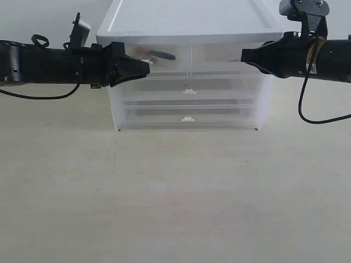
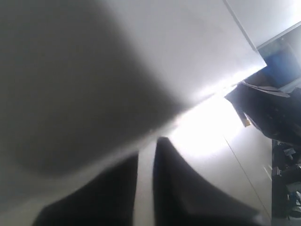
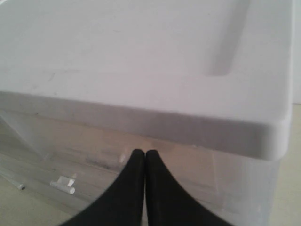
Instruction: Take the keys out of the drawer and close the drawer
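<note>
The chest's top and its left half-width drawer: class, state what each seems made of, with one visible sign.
The top looks like opaque white plastic: smooth, with moulded rounded edges. The left half-width drawer looks like frosted translucent plastic: dark contents show dimly through its front.

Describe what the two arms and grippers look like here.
Both arms are black, tapering to pointed black grippers: left gripper, right gripper. The left arm has a grey box on top and a black cable sagging below. The right arm has a yellowish band, a grey bracket and a looping black cable.
</note>
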You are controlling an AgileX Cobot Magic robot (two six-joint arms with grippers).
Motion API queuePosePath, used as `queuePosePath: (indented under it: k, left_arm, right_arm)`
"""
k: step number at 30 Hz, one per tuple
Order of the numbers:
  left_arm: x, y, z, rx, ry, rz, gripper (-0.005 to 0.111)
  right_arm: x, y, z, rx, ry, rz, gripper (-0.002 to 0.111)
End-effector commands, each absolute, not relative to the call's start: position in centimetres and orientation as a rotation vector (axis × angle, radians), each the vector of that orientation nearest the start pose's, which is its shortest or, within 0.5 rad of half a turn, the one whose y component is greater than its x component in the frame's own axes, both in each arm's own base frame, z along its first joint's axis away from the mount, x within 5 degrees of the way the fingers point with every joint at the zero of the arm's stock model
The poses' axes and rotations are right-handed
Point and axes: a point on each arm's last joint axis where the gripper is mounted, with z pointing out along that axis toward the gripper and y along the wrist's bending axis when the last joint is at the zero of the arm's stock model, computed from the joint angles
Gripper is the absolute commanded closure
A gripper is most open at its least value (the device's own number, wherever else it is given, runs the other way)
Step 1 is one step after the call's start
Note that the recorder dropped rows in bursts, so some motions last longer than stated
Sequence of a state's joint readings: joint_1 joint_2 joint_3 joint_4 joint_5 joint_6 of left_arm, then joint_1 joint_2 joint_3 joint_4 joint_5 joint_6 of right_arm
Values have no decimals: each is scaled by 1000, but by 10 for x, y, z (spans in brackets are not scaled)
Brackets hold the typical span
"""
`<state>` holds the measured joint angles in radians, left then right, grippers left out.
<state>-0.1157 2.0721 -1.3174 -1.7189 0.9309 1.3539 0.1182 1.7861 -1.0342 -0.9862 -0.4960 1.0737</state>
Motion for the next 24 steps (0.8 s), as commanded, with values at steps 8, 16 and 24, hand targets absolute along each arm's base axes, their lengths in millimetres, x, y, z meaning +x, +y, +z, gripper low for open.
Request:
queuePosePath:
  k: [8,16,24]
  left_arm:
    - [399,-118,217,291,1990,-1290,102]
    - [398,-118,208,450,2027,-1140,96]
    - [404,-108,203,257,2110,-1136,57]
  right_arm:
    - [384,77,228,-177,1918,575,108]
    - [384,77,228,-176,1918,576,108]
    - [384,77,228,-176,1918,576,108]
